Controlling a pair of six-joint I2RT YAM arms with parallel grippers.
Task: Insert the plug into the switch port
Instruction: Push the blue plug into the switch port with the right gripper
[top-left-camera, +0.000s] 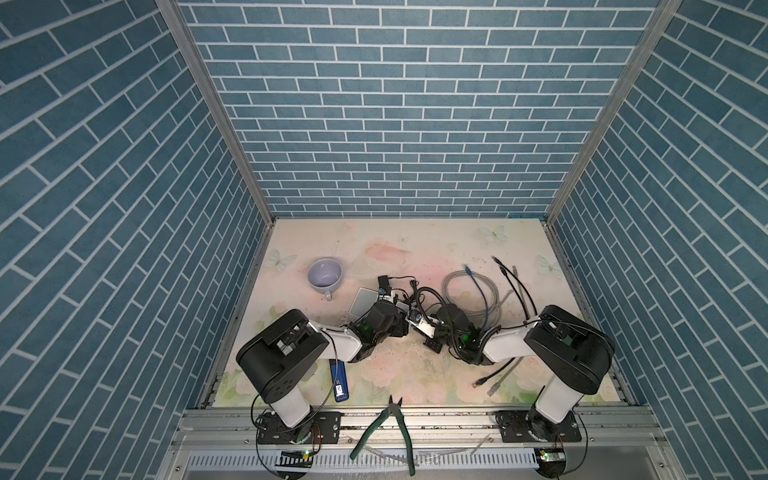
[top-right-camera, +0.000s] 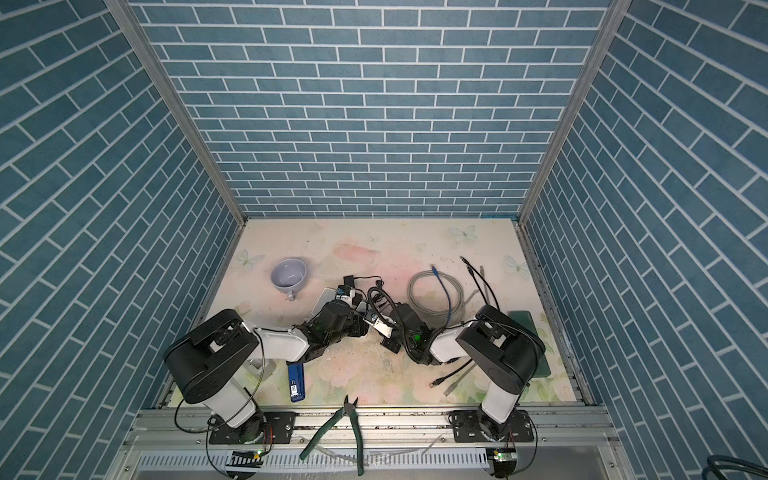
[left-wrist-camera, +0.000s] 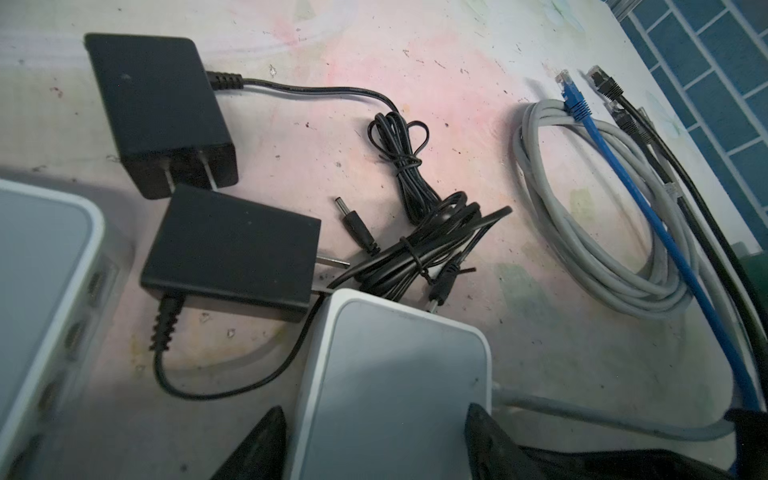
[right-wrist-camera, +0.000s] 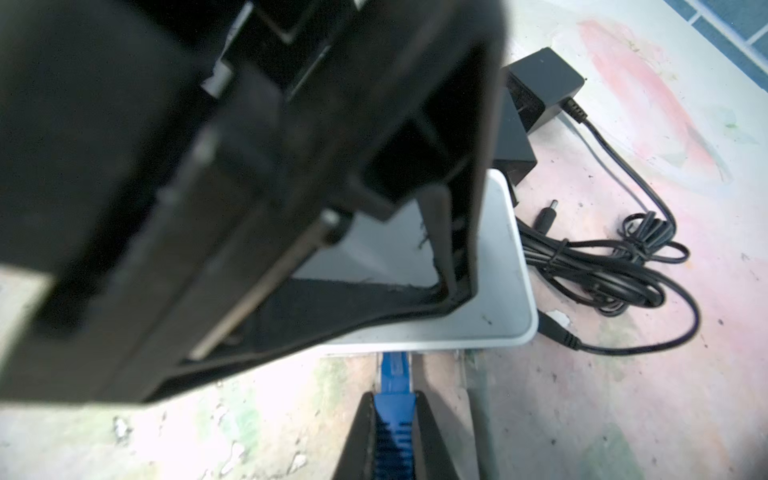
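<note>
The white switch (left-wrist-camera: 395, 374) lies flat at the middle of the table, with my left gripper (left-wrist-camera: 374, 409) shut on it, one black finger against each long side. My right gripper (right-wrist-camera: 394, 395) is shut on the blue plug (right-wrist-camera: 392, 372). The plug's front end meets the side of the switch (right-wrist-camera: 505, 299) at a port, but how deep it sits is hidden. The blue cable (left-wrist-camera: 623, 174) trails back across the grey coil. In both top views the two grippers meet at the table's middle and cover the plug.
A second white switch (top-left-camera: 360, 301) lies just left of the held one. Two black power adapters (left-wrist-camera: 162, 108) (left-wrist-camera: 232, 245) and bundled cords (left-wrist-camera: 419, 249) lie behind. A grey cable coil (top-left-camera: 469, 291) and black cables (top-left-camera: 515, 286) lie right. A cup (top-left-camera: 325, 274), pliers (top-left-camera: 390, 428) and a blue device (top-left-camera: 338, 380) lie further off.
</note>
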